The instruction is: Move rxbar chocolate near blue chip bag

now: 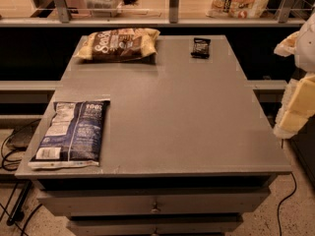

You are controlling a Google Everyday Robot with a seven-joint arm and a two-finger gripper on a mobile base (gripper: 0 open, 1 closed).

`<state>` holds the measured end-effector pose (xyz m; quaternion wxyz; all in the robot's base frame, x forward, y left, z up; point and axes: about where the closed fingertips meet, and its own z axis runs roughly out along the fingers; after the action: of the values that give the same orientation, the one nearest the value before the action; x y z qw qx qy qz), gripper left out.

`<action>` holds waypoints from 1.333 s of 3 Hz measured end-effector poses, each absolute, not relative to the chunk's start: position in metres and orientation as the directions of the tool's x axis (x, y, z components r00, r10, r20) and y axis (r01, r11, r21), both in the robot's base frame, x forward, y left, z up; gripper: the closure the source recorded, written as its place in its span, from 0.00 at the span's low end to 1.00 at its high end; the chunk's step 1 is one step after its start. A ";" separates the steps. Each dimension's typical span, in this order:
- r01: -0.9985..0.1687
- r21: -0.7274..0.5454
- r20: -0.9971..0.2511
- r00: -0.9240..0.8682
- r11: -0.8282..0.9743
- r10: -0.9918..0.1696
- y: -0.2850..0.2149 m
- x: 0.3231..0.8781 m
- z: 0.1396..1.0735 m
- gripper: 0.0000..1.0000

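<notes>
Obs., camera view. Flat grey table top (187, 117) with drawers below it.

The rxbar chocolate (200, 47), a small flat black rectangular wrapper with faint white print, lies at the far edge of the top, right of centre. Nothing touches it.

The blue chip bag (72, 133) is large and flat, dark blue and white, with white text, a centre seam and a white label. It lies at the near left corner, its lower end at the table's front edge. Bar and blue bag are well apart, diagonally across the top from each other.

A brown-and-tan crinkled chip bag (118, 44) lies at the far left, level with the bar and well apart from it.

I see the gripper (297, 104), white and pale yellow, at the right edge of view, off the table's right side and away from all three items. It is fully parted.
</notes>
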<state>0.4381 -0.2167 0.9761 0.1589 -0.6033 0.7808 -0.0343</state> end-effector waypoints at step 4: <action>-0.866 -0.357 -0.464 -0.161 0.350 -0.871 -0.206 0.557 0.978 0.00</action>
<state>0.5574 -0.2062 0.9779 0.3073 -0.5702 0.7618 -0.0042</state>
